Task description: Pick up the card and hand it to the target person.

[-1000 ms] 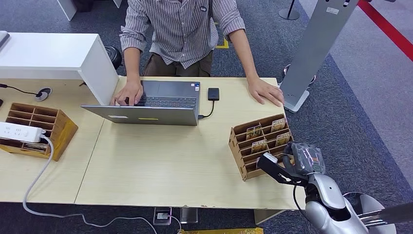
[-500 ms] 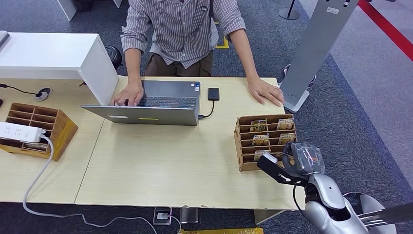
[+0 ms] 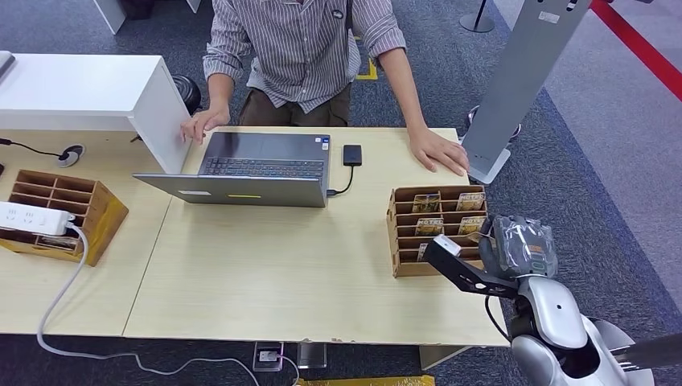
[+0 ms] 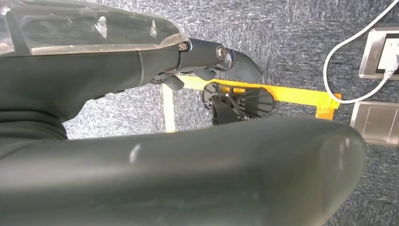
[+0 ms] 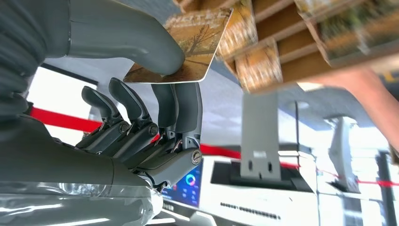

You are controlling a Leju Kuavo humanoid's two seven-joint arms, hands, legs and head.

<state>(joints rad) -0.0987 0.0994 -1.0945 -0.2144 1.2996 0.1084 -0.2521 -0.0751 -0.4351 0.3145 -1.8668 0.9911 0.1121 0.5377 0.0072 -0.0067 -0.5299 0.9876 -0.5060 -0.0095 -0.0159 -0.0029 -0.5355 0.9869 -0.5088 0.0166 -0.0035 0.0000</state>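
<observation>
In the right wrist view my right hand [image 5: 155, 103] pinches a picture card [image 5: 188, 47] between the thumb [image 5: 141, 42] and the dark fingers [image 5: 183, 108], just clear of the rack's slots. The head view puts that hand [image 3: 523, 245] at the right end of the wooden card rack [image 3: 406, 241], off the table's right edge. Several more cards [image 3: 426, 203] stand in the rack. The person [image 3: 306, 48] in a striped shirt sits behind the table, one hand [image 3: 438, 150] flat on it. My left hand [image 4: 207, 56] hangs over the carpet; its fingers are unclear.
An open laptop [image 3: 257, 165] with a black drive [image 3: 352, 154] lies at the table's back. A second wooden rack [image 3: 56, 201] with a power strip [image 3: 32, 217] sits at the left. A white box [image 3: 88, 92] and a grey stand [image 3: 523, 72] flank the table.
My right hand has lifted away to the right with the card. The card rack turned from skewed to square on the table. The person's hand left the keyboard for the white box.
</observation>
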